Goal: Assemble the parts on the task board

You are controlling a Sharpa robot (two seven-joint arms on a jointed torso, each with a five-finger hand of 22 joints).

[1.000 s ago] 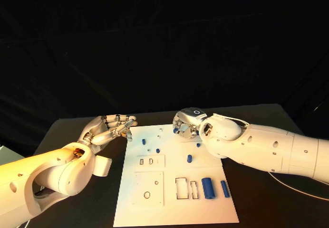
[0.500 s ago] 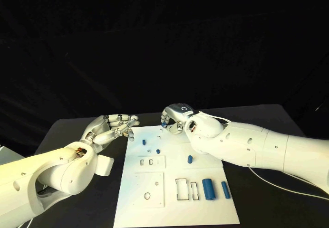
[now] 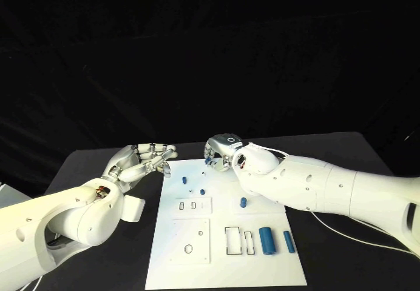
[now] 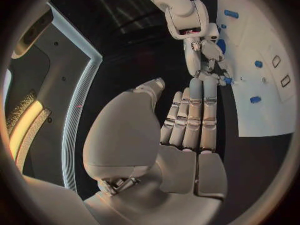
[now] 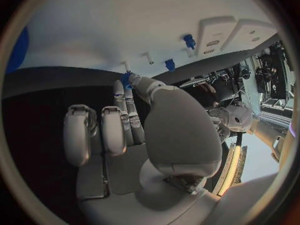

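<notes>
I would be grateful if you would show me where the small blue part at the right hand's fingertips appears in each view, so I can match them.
Head view: small blue part at the task board's far edge, under the right hand.
Left wrist view: blue part below that hand's fingers.
Right wrist view: blue part at the fingertips.
Shared landmark: the board's far edge.

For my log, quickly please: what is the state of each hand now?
Left hand: open, holds nothing, fingers near the task board edge.
Right hand: pinches a small blue part at its fingertips.
</notes>
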